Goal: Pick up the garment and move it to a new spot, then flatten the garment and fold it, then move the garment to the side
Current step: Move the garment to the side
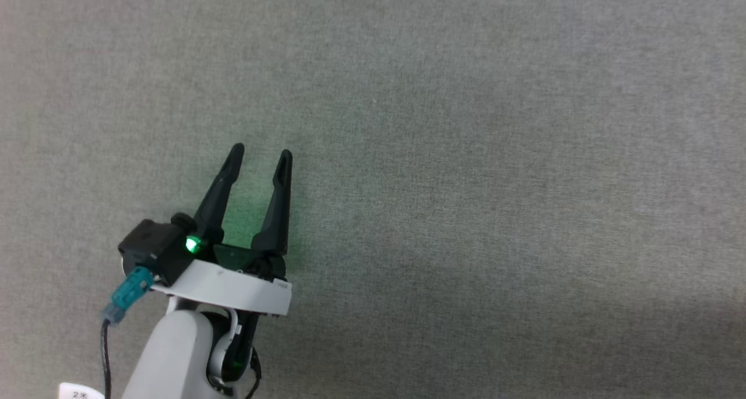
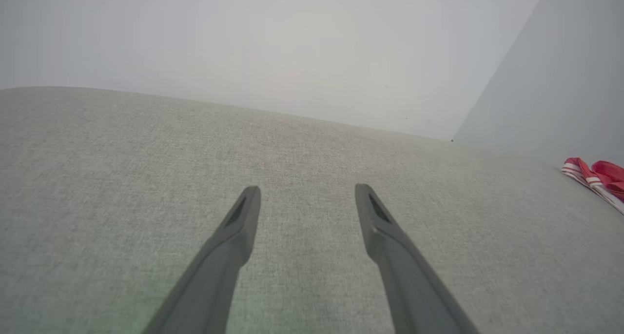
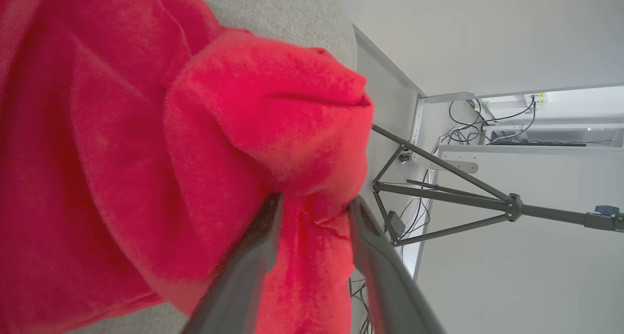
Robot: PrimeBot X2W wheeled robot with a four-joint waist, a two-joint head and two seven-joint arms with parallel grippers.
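Garment (image 3: 146,129) bunched at the right fingers, on the right side of the worktop (image 1: 466,154).
Right gripper (image 3: 316,200): fingers stand apart with a fold of red cloth between them; whether they clamp it cannot be told. The cloth lies crumpled near a worktop edge, so flattening is judged not yet done. Left gripper (image 1: 260,151): fingers spread wide and empty over bare grey surface, well left of the garment, probably placed clear until a second hold is needed for spreading.
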